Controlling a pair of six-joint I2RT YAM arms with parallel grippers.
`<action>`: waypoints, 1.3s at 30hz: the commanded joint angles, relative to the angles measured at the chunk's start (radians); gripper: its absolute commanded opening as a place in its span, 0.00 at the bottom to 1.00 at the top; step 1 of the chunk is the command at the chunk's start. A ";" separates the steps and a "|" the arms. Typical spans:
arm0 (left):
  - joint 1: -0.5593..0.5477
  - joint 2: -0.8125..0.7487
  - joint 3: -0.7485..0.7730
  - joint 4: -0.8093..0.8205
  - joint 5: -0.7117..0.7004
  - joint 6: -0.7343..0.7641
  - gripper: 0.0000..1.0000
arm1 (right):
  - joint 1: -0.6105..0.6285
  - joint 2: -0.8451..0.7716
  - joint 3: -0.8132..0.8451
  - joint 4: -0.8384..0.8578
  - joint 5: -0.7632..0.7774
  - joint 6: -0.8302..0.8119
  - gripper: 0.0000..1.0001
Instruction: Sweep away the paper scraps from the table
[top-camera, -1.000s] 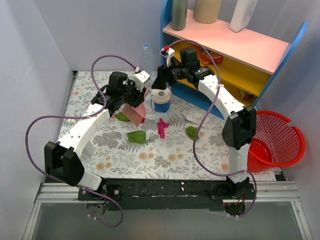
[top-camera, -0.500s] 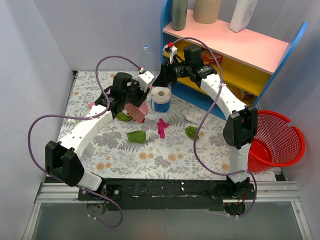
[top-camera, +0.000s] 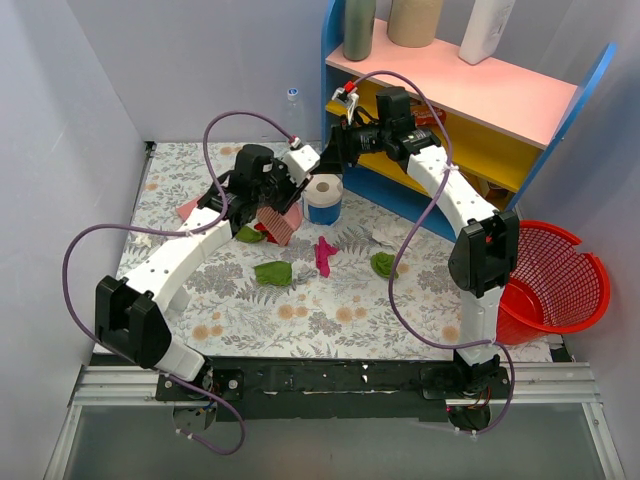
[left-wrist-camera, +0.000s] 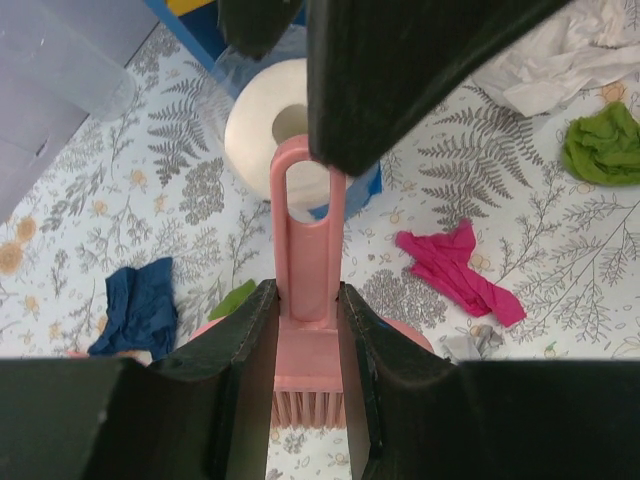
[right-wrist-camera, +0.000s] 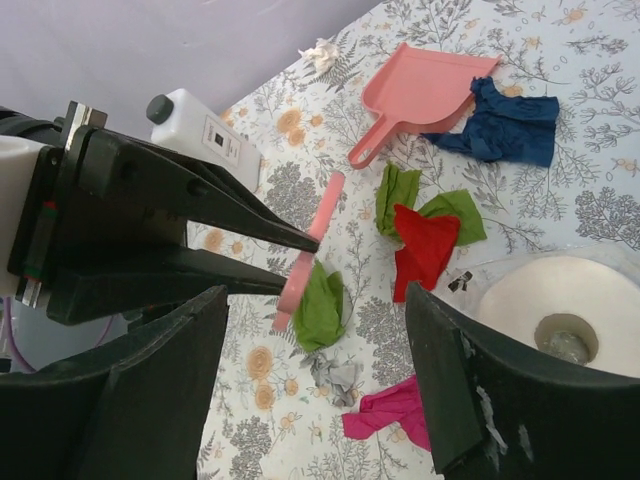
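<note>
My left gripper (top-camera: 268, 200) (left-wrist-camera: 305, 300) is shut on the handle of a pink brush (left-wrist-camera: 305, 250). The brush's bristles (top-camera: 277, 226) hang well above the table (top-camera: 330, 320), beside a green paper scrap (top-camera: 248, 234). More scraps lie around: green (top-camera: 272, 272), magenta (top-camera: 325, 255) (left-wrist-camera: 460, 275), green (top-camera: 383, 264) (left-wrist-camera: 603, 145), whitish (left-wrist-camera: 570, 55), dark blue (left-wrist-camera: 140, 305) (right-wrist-camera: 505, 120) and red (right-wrist-camera: 425, 245). My right gripper (top-camera: 335, 152) (right-wrist-camera: 318, 300) hangs open and empty, high above the paper roll.
A white paper roll in a blue cup (top-camera: 322, 197) stands just right of the brush. A pink dustpan (right-wrist-camera: 425, 90) lies at the far left. A blue shelf with pink and yellow boards (top-camera: 450, 130) fills the back right. A red basket (top-camera: 555, 280) stands beyond the table's right edge.
My left arm has carried the brush to the right, closer to the paper roll. My right gripper has stayed nearly in place.
</note>
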 joint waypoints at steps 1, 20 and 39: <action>-0.017 0.019 0.076 0.025 0.022 0.039 0.00 | -0.003 0.018 0.024 0.028 -0.043 0.021 0.73; -0.072 0.009 0.038 0.117 -0.079 0.050 0.00 | 0.004 0.016 0.013 -0.010 0.035 -0.010 0.59; -0.087 0.032 0.024 0.186 -0.148 0.037 0.36 | 0.003 -0.004 -0.005 -0.001 0.110 -0.034 0.12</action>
